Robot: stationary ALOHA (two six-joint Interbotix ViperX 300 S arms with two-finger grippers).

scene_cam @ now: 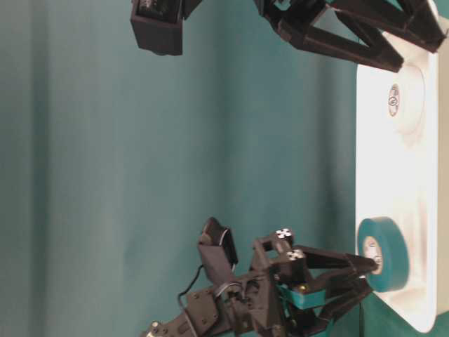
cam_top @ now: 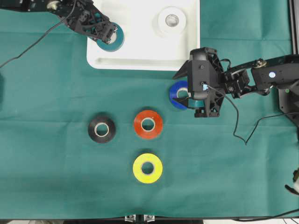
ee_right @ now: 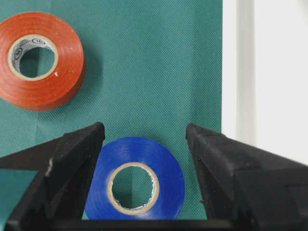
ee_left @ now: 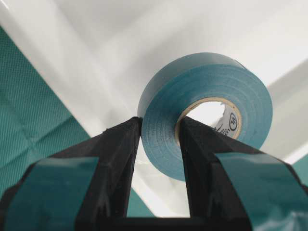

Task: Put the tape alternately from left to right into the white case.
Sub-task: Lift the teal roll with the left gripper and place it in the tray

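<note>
Over the near left corner of the white case [cam_top: 140, 51], the left gripper [ee_left: 159, 130] is clamped on the teal tape roll [cam_top: 112, 38], one finger inside the pale core and the other against the outer face, so the wall of the ring is pinched between them. From the table-level view the roll appears to be just above or barely touching the floor of the case; I cannot tell which. A white tape roll [cam_top: 171, 20] already lies flat near the far right corner of the case.

Beside the near right corner of the case, on the green cloth [cam_top: 46, 140], the right gripper [ee_right: 144, 139] hovers with its jaws spread wide, straddling the blue tape roll [ee_right: 135, 175] without touching it.

The step in hand looks like placing the teal roll from the left arm. Next, that grip has to let go and the arm clear the case; the right jaws are already closing over the blue roll. Black [cam_top: 102, 129], red-orange [cam_top: 148, 124] and yellow [cam_top: 147, 168] rolls wait towards the cloth's near edge.
</note>
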